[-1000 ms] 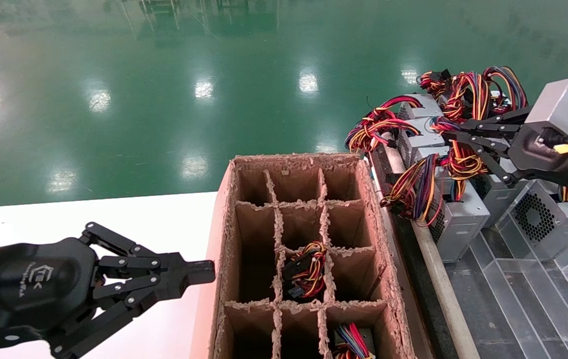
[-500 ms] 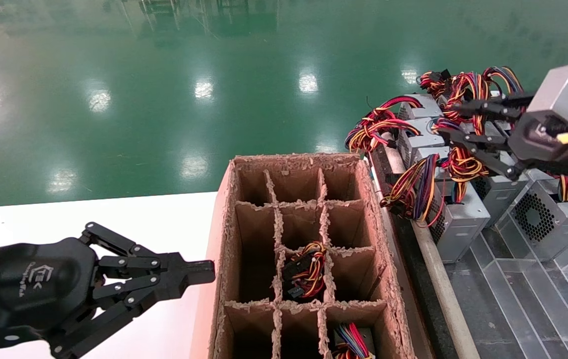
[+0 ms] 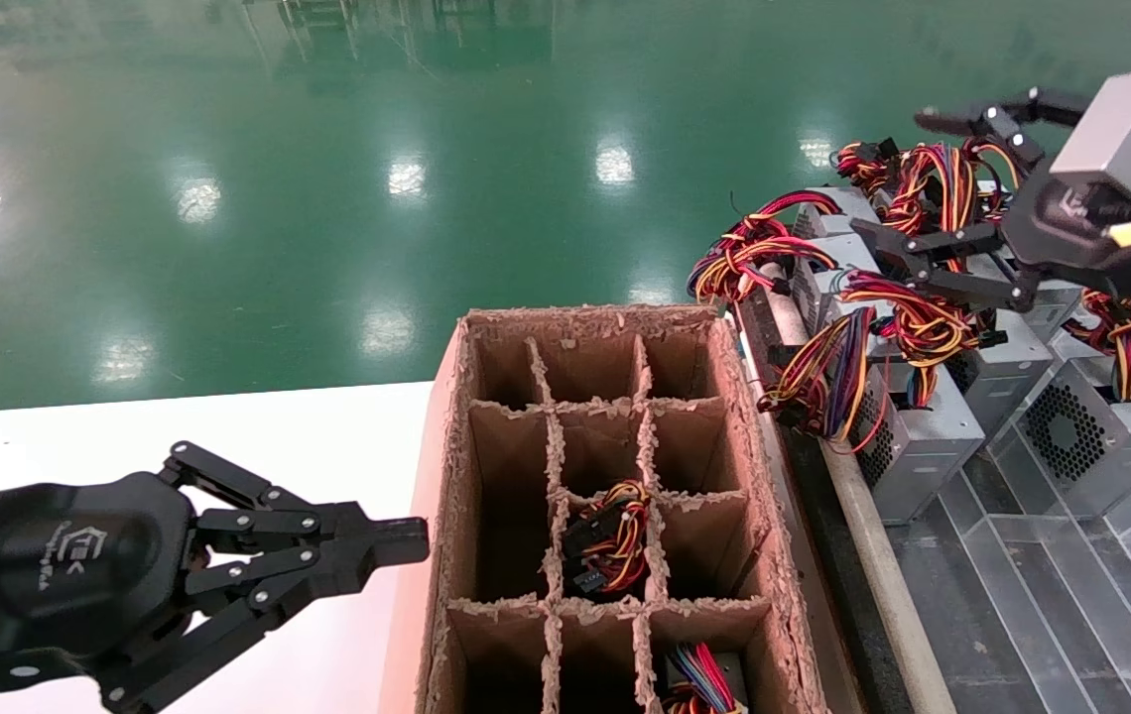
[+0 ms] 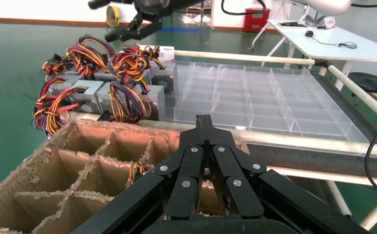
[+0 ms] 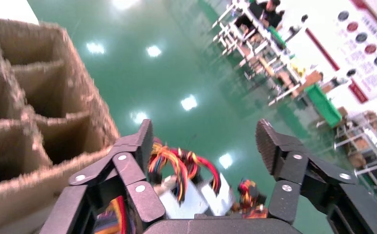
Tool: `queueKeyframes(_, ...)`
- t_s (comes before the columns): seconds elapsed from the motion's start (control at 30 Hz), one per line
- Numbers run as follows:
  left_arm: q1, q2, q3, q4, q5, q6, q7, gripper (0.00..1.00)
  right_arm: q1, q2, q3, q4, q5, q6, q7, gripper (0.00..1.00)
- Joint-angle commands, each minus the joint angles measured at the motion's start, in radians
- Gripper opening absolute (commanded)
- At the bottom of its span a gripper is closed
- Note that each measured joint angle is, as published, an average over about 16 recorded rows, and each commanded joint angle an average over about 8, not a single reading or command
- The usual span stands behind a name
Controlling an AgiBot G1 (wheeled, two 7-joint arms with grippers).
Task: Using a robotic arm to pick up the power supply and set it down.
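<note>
1. In your head view, the right gripper [image 3: 908, 174] hangs above the cluster of power supplies [image 3: 913, 436] at the right, its two black fingers spread wide with nothing between them. One finger [image 3: 962, 119] points out over the green floor [image 3: 327, 198]; the other lies just over the wire bundles [image 3: 908, 322]. The grey boxes sit in rows on the clear divided tray [image 3: 1052, 595], beside the cardboard box [image 3: 605, 476]. Two of the box's cells already hold wired units; the nearest-centre one [image 3: 610, 540] shows red and yellow leads. Your left gripper [image 3: 397, 540] is parked well above the white table [image 3: 228, 426], fingertips pressed together and holding nothing.

2. In your left wrist view, the left gripper [image 4: 205, 127] has its fingers closed tip to tip over the cardboard box [image 4: 79, 165]. Farther off you see the power supplies [image 4: 103, 92] at one end of the clear tray [image 4: 264, 102], with the right gripper [image 4: 106, 19] above them.

3. In your right wrist view, the right gripper [image 5: 203, 139] is wide open and empty; the wire bundles [image 5: 181, 165] and grey boxes show through the gap, the cardboard box [image 5: 35, 112] to one side.
</note>
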Motion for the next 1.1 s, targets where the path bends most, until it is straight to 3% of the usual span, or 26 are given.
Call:
queueKeyframes(0.03, 0.0, 0.0, 0.0, 0.0, 0.0, 0.0, 0.0, 0.0, -0.003, -0.002, 0.011, 0.0, 0.018, 0.002, -0.024, 1.0)
queueKeyframes(0.23, 0.0, 0.0, 0.0, 0.0, 0.0, 0.0, 0.0, 0.0, -0.021, -0.012, 0.026, -0.003, 0.049, -0.026, -0.026, 1.0)
queueKeyframes(0.63, 0.0, 0.0, 0.0, 0.0, 0.0, 0.0, 0.0, 0.0, -0.073, -0.042, 0.059, -0.016, 0.131, -0.154, 0.018, 1.0)
queueKeyframes(0.7, 0.0, 0.0, 0.0, 0.0, 0.0, 0.0, 0.0, 0.12, -0.082, -0.047, 0.064, -0.018, 0.144, -0.175, 0.025, 1.0)
queueKeyframes(0.9, 0.0, 0.0, 0.0, 0.0, 0.0, 0.0, 0.0, 0.87, -0.109, -0.062, 0.081, -0.024, 0.186, -0.24, 0.047, 1.0)
queueKeyframes(0.93, 0.0, 0.0, 0.0, 0.0, 0.0, 0.0, 0.0, 0.95, -0.114, -0.064, 0.084, -0.025, 0.192, -0.25, 0.05, 1.0)
queueKeyframes(0.97, 0.0, 0.0, 0.0, 0.0, 0.0, 0.0, 0.0, 1.0, -0.118, -0.067, 0.086, -0.026, 0.199, -0.261, 0.054, 1.0)
queueKeyframes(1.1, 0.0, 0.0, 0.0, 0.0, 0.0, 0.0, 0.0, 1.0, -0.136, -0.077, 0.098, -0.03, 0.227, -0.304, 0.068, 1.0)
